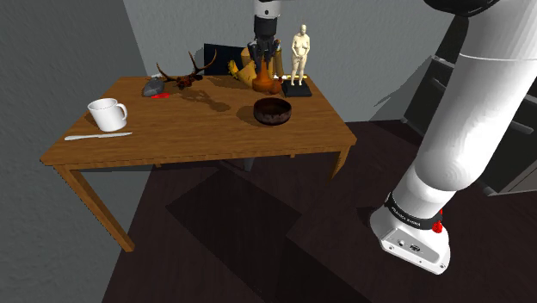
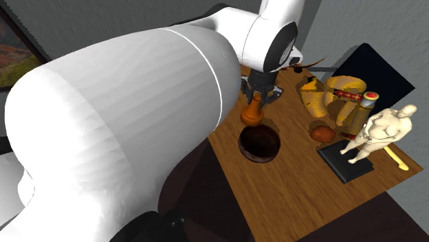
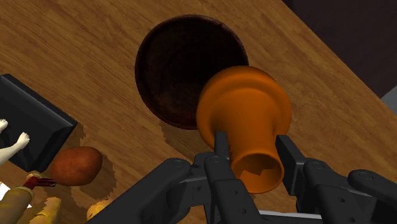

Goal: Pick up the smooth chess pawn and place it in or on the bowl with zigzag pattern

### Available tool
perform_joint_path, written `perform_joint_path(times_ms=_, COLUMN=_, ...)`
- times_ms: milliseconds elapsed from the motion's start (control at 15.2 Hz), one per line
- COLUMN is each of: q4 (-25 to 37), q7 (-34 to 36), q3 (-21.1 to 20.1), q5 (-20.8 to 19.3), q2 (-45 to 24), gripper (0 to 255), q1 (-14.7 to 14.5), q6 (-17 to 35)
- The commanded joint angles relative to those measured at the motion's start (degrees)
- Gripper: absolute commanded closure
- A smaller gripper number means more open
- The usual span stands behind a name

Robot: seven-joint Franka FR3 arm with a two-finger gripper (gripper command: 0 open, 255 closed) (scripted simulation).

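Partly hidden: bowl (image 3: 177, 63) rim, behind pawn (image 3: 245, 118) base (wrist view). Cut off by frame edge: figurine (image 3: 7, 153). Indiscernible: bowl pattern.

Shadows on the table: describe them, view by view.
Shoulder view: the antlers throw a dark branching shadow across the table toward the bowl. Wrist view: a soft shadow edges the bowl, whose inside is near black; the orange pawn is brightly lit.

place: home room | evidence: wooden table (image 1: 198, 138), mug (image 1: 107, 114), figurine (image 1: 300, 52), antler ornament (image 1: 196, 67) | grey walls (image 1: 52, 52), dark floor (image 1: 224, 250)
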State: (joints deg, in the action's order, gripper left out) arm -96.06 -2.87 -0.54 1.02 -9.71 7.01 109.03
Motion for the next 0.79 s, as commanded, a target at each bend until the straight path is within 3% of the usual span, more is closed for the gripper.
perform_joint_path(times_ms=0, q4=-1.16, q7=-2.36, q3=0.88, q5=0.29, q2=1.23, gripper=255, q1=1.32, q6=-0.11)
perform_joint_path(times_ms=198, q4=-1.08, q7=-5.83, q3=2.31, q5=0.68, q2=2.00, gripper=255, q1=3.30, q6=-1.04)
perform_joint_path(times_ms=726, q4=-6.26, q7=-6.00, q3=2.29, q5=0.77, q2=1.23, gripper=255, q1=3.28, q6=4.90)
